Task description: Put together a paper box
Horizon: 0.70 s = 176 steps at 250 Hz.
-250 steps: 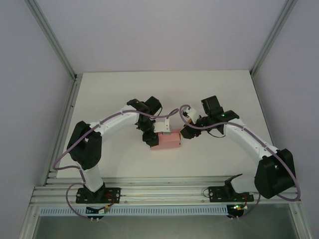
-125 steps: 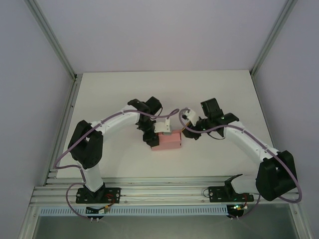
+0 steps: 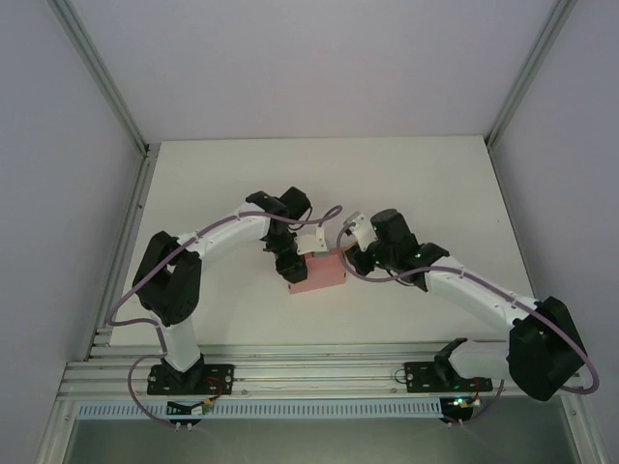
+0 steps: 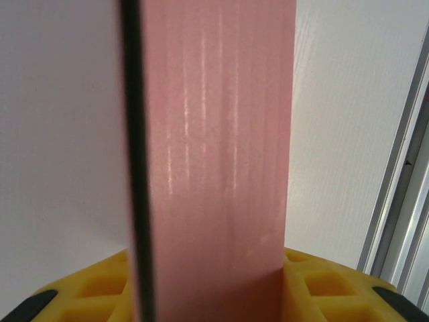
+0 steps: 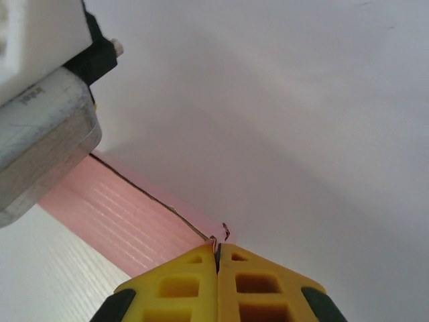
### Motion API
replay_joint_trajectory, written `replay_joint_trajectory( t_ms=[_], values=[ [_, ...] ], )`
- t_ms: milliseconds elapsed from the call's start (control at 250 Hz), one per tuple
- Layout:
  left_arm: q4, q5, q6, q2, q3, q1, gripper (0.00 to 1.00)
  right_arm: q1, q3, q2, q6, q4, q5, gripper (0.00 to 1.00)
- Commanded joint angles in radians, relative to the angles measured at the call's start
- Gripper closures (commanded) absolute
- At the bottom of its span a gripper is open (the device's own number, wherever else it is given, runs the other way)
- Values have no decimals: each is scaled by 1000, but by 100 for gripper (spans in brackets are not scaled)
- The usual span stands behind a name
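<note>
Right arm has swung in toward the middle since a second ago, and the small pink thin-card paper box (image 3: pixel 321 275) now sits a touch further left and slightly skewed, its right end angled toward the back. Going left to right: the box lies around the middle of the flat white table (image 3: pixel 213 174), and the left gripper (image 3: pixel 293 272) is on its left end. In the left wrist view that gripper's yellow honeycomb pads (image 4: pixel 80 298) sit on either side of an upright pink panel, clamped onto it. Then the right gripper (image 3: pixel 344 257) is touching the box's far right corner. From the right wrist camera its yellow pads (image 5: pixel 177 288) are pressed tight together, with a thin card edge running straight into the seam, so it looks pinched on the box. A grey and white housing of the left arm (image 5: pixel 40 114) sits just past the pink strip.
</note>
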Motion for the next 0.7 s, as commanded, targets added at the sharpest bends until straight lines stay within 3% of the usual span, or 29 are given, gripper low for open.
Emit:
replay_joint_trajectory(
  t_ms=[0, 200, 699],
  values=[
    [129, -4, -19, 14, 3, -5, 67, 36, -20, 17, 162, 32, 22, 100],
    [182, -12, -56, 12, -14, -8, 66, 98, 35, 46, 417, -30, 51, 100],
    [221, -51, -95, 38, -25, -12, 63, 173, -52, 56, 493, 1, 130, 100]
  ],
)
